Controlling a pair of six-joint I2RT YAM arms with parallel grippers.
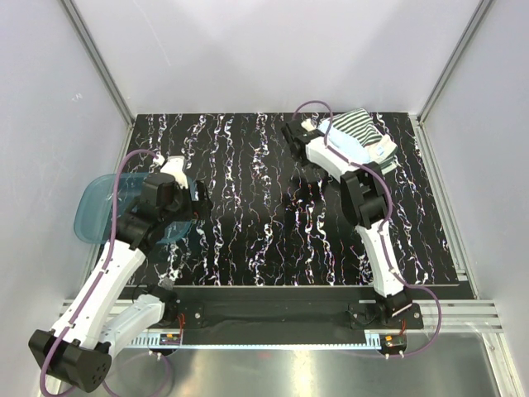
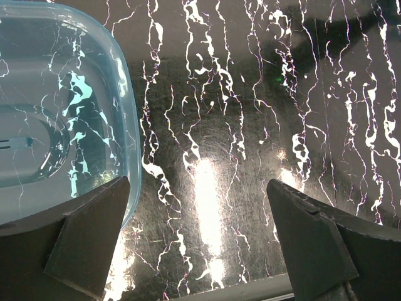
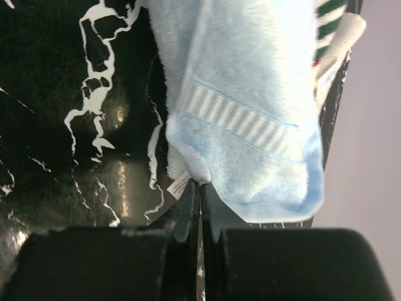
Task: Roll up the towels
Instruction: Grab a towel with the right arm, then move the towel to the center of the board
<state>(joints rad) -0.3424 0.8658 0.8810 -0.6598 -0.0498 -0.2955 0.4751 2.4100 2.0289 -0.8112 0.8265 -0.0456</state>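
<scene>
The plain light blue towel (image 3: 250,106) lies at the table's far right, partly over the striped towel (image 3: 330,25). In the right wrist view my right gripper (image 3: 202,183) is shut on the near corner of the light blue towel, beside its small white label. From above, the right gripper (image 1: 318,134) sits at the left end of the light blue towel (image 1: 349,149), with the striped towel (image 1: 360,122) behind it. My left gripper (image 2: 200,238) is open over bare table at the left, with nothing between its fingers (image 2: 94,232).
A translucent blue plastic tub (image 1: 103,207) sits at the table's left edge, and its rim (image 2: 128,125) is just left of the left gripper's fingers. The black marbled tabletop (image 1: 256,207) ends close behind and to the right of the towels. Metal frame posts stand at the far corners.
</scene>
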